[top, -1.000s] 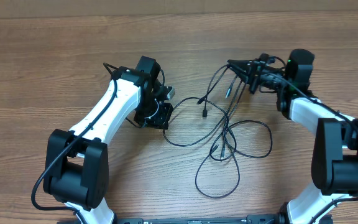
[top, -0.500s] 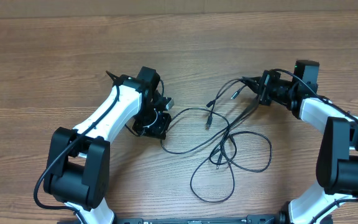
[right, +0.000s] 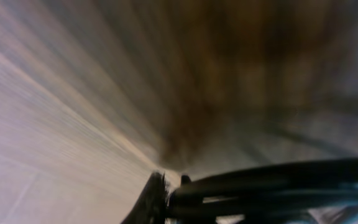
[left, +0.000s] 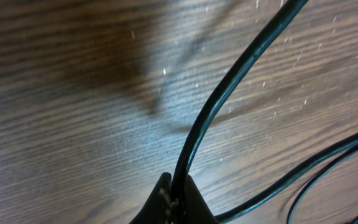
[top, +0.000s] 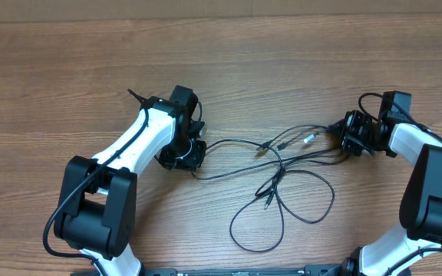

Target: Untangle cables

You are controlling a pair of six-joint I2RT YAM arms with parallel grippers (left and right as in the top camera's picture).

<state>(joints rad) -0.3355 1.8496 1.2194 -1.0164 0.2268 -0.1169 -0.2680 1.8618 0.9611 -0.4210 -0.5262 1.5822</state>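
The left gripper [top: 190, 157] is pinching a bend in one of the cables [top: 282, 165], with its fingers squeezed tight on it. The right gripper [top: 348, 139] is squeezing another part of the cables. The cables are lying across the middle of the table [top: 52, 77].

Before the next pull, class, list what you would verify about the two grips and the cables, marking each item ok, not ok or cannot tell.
1. Left gripper shut on one of the cables: ok.
2. Right gripper shut on cables: ok. How many strands it holds: cannot tell, because its wrist view is blurred.
3. Cables separated: not ok, they cross mid-table.
4. Loose plugs clear of the loops: cannot tell.
5. Slack loop lying on the table: ok.
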